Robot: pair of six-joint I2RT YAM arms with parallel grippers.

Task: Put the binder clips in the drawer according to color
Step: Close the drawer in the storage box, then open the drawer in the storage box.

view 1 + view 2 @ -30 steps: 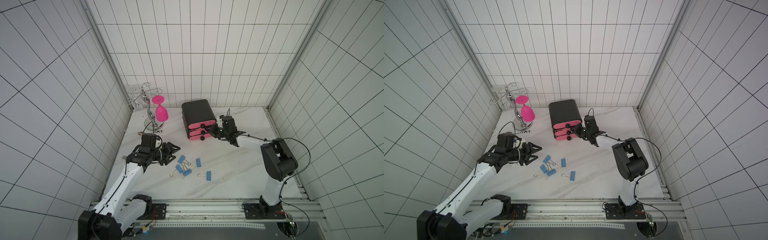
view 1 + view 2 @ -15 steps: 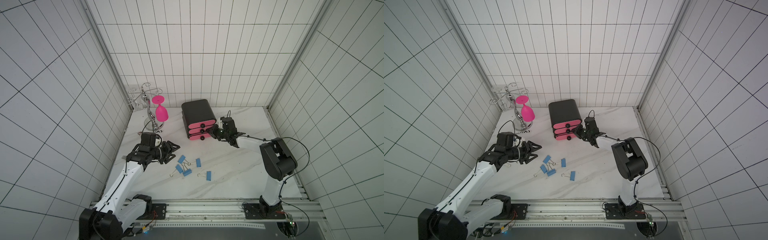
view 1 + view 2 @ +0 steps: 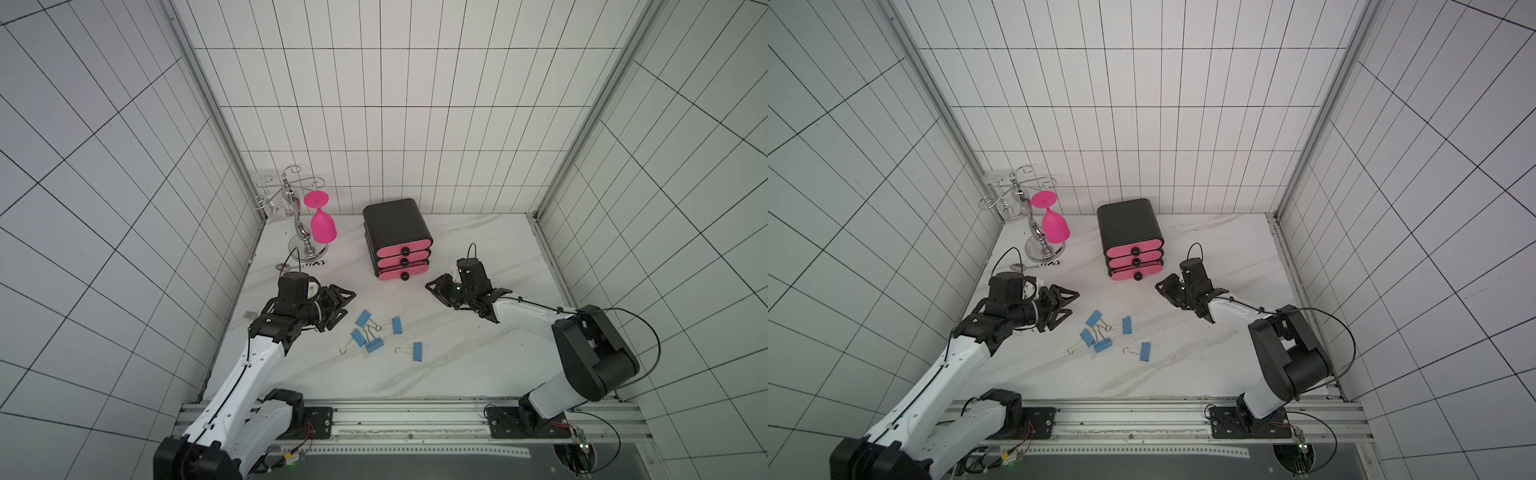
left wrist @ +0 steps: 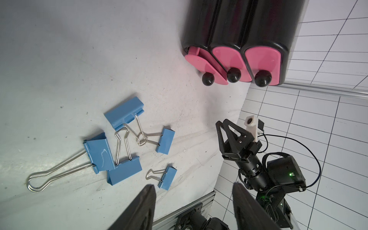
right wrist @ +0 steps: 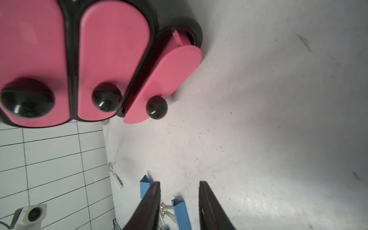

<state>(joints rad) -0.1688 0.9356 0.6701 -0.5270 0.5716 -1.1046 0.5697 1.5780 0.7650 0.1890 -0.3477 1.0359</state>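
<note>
Five blue binder clips (image 3: 374,345) lie loose on the marble-veined table (image 3: 457,374), between the arms and just ahead of the left pincer (image 3: 347,309). The left arm is nearer.

Left pincer: jaws apart, empty.

Right pincer (image 3: 436,294): jaws narrowly apart, empty, near the black chest (image 3: 395,222). Its bottom drawer (image 3: 390,275) stands slightly out, askew.

The clip bodies look like folded painted metal; several wire handles (image 4: 142,138) interlock. The knobs (image 3: 404,250) are glossy and round.

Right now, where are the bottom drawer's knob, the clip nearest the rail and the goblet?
bottom knob (image 3: 405,275): in a top view, on the black ball.
clip (image 3: 417,352): in a top view, on its blue body.
goblet (image 3: 323,225): in a top view, on its pink bowl.
</note>
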